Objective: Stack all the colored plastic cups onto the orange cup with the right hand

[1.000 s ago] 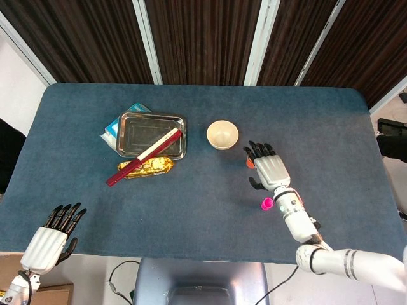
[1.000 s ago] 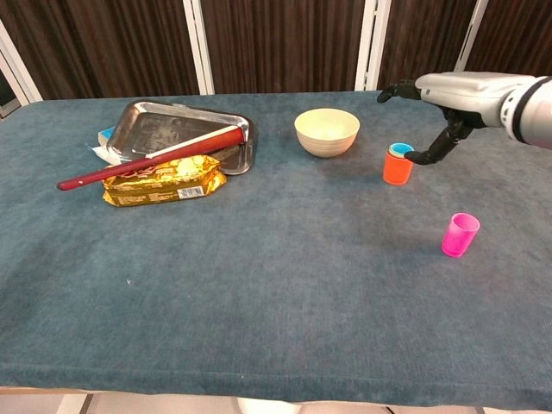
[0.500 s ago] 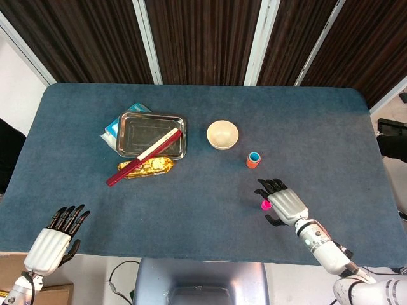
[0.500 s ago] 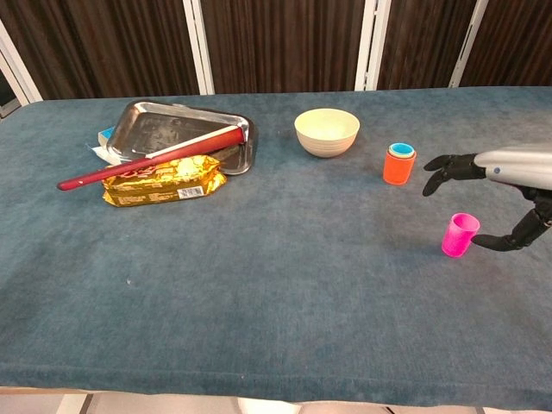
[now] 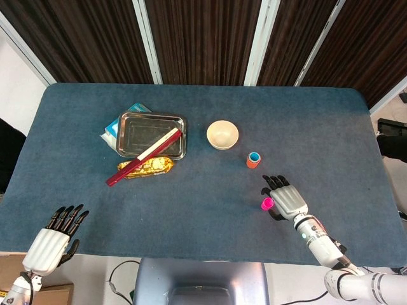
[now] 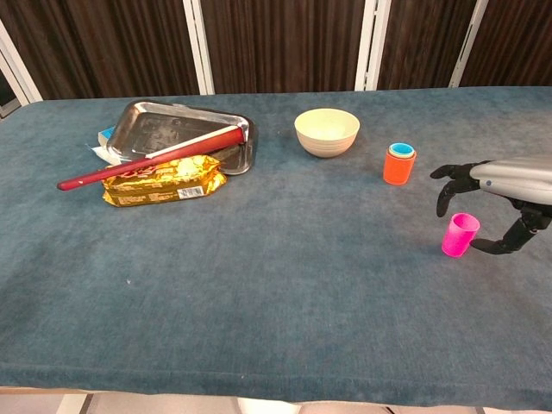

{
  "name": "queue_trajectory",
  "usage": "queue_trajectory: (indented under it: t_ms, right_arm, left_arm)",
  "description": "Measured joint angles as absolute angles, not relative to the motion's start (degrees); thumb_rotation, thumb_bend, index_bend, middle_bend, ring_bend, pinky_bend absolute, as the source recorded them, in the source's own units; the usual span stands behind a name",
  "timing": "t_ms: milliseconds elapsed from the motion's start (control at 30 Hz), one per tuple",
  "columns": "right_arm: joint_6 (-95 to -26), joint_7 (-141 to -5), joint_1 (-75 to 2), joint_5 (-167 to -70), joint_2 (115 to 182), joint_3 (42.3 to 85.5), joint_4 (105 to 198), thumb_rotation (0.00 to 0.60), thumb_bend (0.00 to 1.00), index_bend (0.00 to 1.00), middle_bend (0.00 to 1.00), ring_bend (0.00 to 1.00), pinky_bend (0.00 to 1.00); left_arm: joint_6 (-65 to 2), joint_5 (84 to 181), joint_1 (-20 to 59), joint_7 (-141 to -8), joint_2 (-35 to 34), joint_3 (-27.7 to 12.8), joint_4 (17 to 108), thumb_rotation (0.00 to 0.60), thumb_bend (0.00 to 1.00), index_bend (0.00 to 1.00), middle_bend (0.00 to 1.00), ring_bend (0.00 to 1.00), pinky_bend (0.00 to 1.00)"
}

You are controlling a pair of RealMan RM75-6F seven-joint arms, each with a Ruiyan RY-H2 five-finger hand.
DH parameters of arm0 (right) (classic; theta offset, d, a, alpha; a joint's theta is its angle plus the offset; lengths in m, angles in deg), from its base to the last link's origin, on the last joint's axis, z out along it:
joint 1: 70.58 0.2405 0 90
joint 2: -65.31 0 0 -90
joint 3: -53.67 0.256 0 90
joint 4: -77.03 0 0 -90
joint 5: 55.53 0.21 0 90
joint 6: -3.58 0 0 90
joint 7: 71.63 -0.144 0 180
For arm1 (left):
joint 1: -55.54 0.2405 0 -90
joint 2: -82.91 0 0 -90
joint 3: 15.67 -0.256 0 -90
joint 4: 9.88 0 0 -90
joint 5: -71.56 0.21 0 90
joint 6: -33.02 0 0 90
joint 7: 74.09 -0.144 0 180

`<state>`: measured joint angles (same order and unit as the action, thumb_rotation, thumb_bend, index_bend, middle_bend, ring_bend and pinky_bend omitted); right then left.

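Stretching across both views is the blue table [image 5: 191, 210], and the action sits on its right side, where the right hand [image 5: 287, 198] hovers just beside the pink cup [image 5: 267, 203]! In the chest view that right hand [image 6: 488, 207] has its fingers spread and curved around the pink cup [image 6: 460, 235] without touching it, dark fingertips arched above and behind the rim, thumb low at the cup's side, so it is wide and holding nothing. My read: this is the reach for the last loose cup, the grasp not yet made. Farther up the table stands the orange cup [image 5: 254, 159], with a blue cup [image 6: 401, 150] already nested in it, well apart from the pink one and near the cream bowl [image 5: 222, 135]. The next move, I'd say, calls for closing the fingers around the pink cup's wall, lifting it upright, carrying it toward the orange cup [image 6: 398, 166] and lowering it squarely into the blue one; a light plastic cup could tip if a fingertip nudges it first. Over on the far side, the steel tray [image 5: 151, 135], the red-handled tool [image 5: 143, 156] lying across it and the gold snack packet [image 5: 147, 168] play no part. The left hand [image 5: 54, 237] rests at the table's near left corner, fingers extended and apart, nothing in it.
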<state>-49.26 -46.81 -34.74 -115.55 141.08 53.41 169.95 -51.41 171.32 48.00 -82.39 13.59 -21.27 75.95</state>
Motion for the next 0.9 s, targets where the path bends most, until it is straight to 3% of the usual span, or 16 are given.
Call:
queue_trajectory:
  t_ms: [567, 900]
  right_arm:
    - [-49.8, -45.4, -34.8, -114.8, 142.0, 54.0, 169.7, 0.600, 0.49, 0.57, 0.00, 0.00, 0.00]
    - [-50.5, -46.3, -35.1, -114.7, 141.7, 54.9, 170.0, 0.600, 0.49, 0.59, 0.01, 0.00, 0.00]
  left_arm:
    - [-51.6, 171.3, 48.1, -82.4, 13.6, -21.2, 76.0, 0.600, 0.50, 0.00, 0.00, 0.00, 0.09]
    - [-51.4, 171.1, 48.0, -82.4, 13.6, -21.2, 76.0, 0.600, 0.50, 0.00, 0.00, 0.00, 0.09]
